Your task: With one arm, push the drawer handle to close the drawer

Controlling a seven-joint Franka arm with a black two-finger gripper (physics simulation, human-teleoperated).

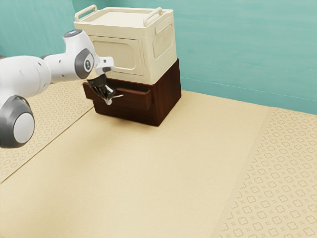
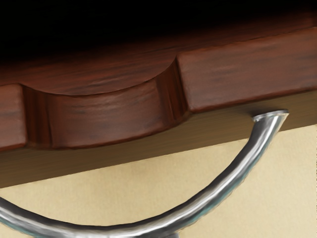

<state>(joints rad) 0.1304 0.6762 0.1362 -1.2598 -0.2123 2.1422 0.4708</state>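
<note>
Claw (image 1: 109, 100) at handle (image 2: 254, 148) of protruding drawer (image 1: 136, 99); opening and grip impossible to tell. Possible fault: slip off rounded metal, or jammed drawer, from off-centre pushing.

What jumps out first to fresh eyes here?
The white arm, reaching in from the exterior view's left to the front of a dark wooden cabinet with its drawer standing out. Next, the bulky cream box on top of that cabinet, against a teal wall. In the wrist view, the shiny curved handle below the drawer's scooped top edge.
</note>
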